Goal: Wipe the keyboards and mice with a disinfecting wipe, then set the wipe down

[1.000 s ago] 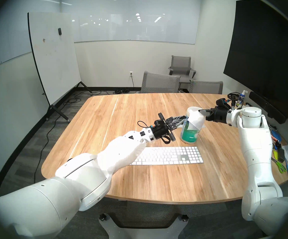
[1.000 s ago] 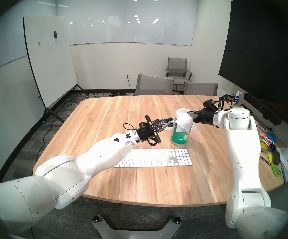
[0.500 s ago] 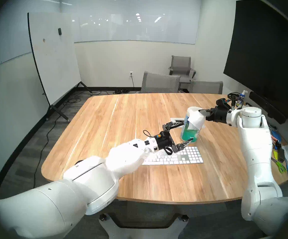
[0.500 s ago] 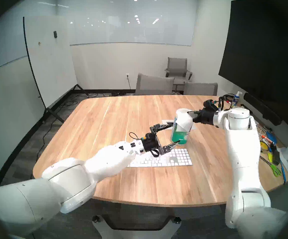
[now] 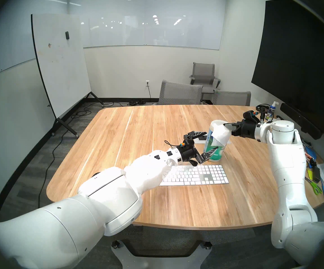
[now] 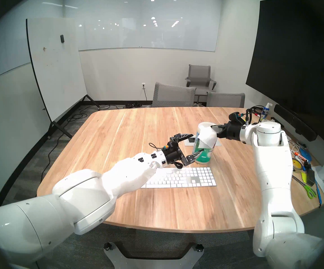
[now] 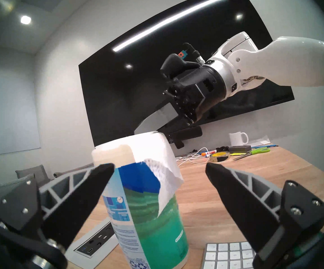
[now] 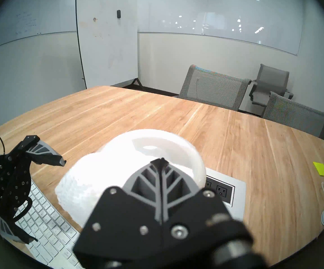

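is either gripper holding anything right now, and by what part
The right gripper is shut on the disinfecting wipe, pinching its top end above the wipes canister. The left gripper is open on either side of the canister and holds nothing.

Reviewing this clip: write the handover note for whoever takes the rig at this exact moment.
Left gripper: open, jaws either side of the wipes canister, not closed on it.
Right gripper: shut on the disinfecting wipe at the canister's top; the wipe drapes down the canister's side and looks not yet pulled free.
Keyboard: flat on the table, in front of the canister, partly under the left arm. No mouse shows in any view.
Done: wipe pinched.
Left: steady the canister, pull the wipe free, wipe keyboard and mouse, set the wipe down.
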